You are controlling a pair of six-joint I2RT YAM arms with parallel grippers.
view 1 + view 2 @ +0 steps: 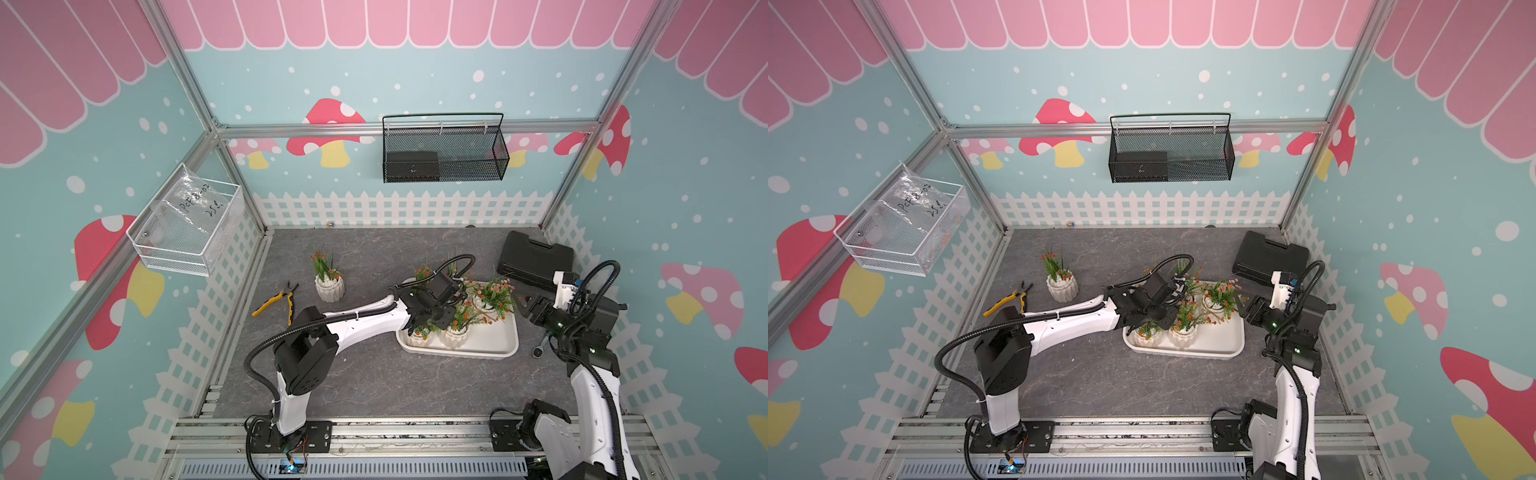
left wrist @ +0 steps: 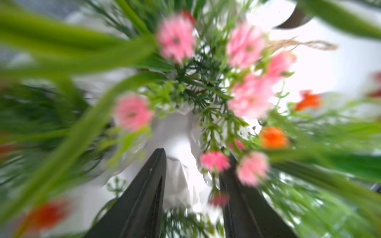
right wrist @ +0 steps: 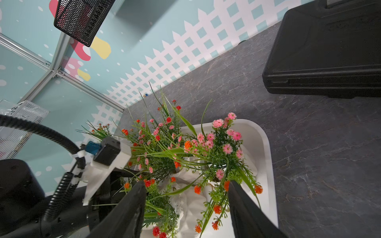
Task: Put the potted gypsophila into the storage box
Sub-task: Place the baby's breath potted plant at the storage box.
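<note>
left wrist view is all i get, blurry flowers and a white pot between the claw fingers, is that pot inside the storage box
Observer: It looks so. In both top views the left claw is over the left end of the storage box, among the potted gypsophila standing in it.
Operator: any pots left outside
Observer: One lone pot stands on the table near the yellow-handled pliers, well left of the box.
Operator: wheres the right arm
Observer: The right claw hangs open and empty at the box's right edge.
</note>
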